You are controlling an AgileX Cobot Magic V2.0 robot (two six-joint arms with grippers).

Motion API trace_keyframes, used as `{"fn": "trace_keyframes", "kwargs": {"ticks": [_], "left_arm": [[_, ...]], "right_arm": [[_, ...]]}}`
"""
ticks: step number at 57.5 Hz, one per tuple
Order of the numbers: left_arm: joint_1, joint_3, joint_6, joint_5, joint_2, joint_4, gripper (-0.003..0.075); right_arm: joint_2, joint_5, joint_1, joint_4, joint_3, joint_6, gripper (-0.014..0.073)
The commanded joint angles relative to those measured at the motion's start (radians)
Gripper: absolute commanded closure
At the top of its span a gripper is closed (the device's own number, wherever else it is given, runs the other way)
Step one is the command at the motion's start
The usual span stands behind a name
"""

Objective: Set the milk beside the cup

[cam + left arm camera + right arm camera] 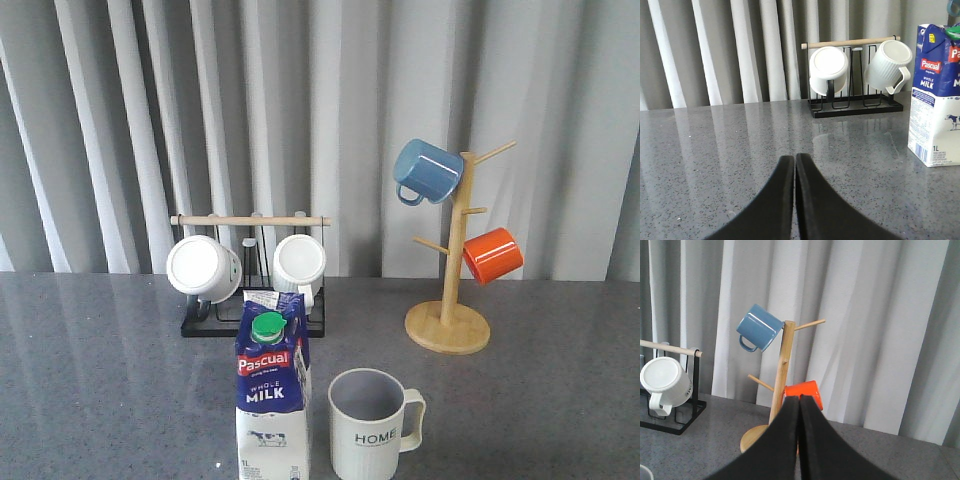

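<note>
The milk (272, 400) stands upright on the grey speckled table (100, 380), just beside the cup (372, 425) on its left, apart from both claws. From the left wrist it sits off to one side, ahead of the left claw (794, 162), whose black curved fingers are pressed together, empty, low over the table. The right claw (800, 405) is likewise together, seemingly raised, facing the wooden mug tree (780, 375). The carton is glossy and gable-topped, the mug smooth.

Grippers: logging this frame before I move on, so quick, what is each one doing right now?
Left gripper: closed, holding nothing.
Right gripper: closed, holding nothing.
</note>
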Motion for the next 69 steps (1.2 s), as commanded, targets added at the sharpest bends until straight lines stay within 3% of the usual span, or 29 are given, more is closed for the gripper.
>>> {"fn": "trace_keyframes", "kwargs": {"ticks": [1,9,22,30,40,44,69], "left_arm": [[-0.001,-0.02,-0.001,-0.069,-0.012,-0.003,0.0727],[-0.001,-0.02,-0.001,-0.069,-0.012,-0.003,0.0727],[-0.001,-0.02,-0.001,-0.069,-0.012,-0.003,0.0727],[-0.001,-0.02,-0.001,-0.069,-0.012,-0.003,0.0727],[-0.001,-0.02,-0.001,-0.069,-0.012,-0.003,0.0727],[-0.001,-0.02,-0.001,-0.069,-0.012,-0.003,0.0727],[-0.001,-0.02,-0.001,-0.069,-0.012,-0.003,0.0726]], "right_arm": [[-0.002,-0.081,-0.006,-0.004,-0.031,-0.003,0.0601],[-0.074,-0.08,-0.006,0.002,0.033,-0.014,0.0601],[-0.479,-0.098,-0.006,0.136,0.33,-0.182,0.0601],[-0.726,-0.004,-0.006,0.161,0.551,-0.182,0.0601],[-0.852,0.005,-0.006,0.166,0.744,-0.092,0.0601],[-0.851,0.075,-0.006,0.161,0.739,-0.086,0.0601],[-0.851,0.026,-0.006,0.161,0.742,-0.103,0.0601]]}}
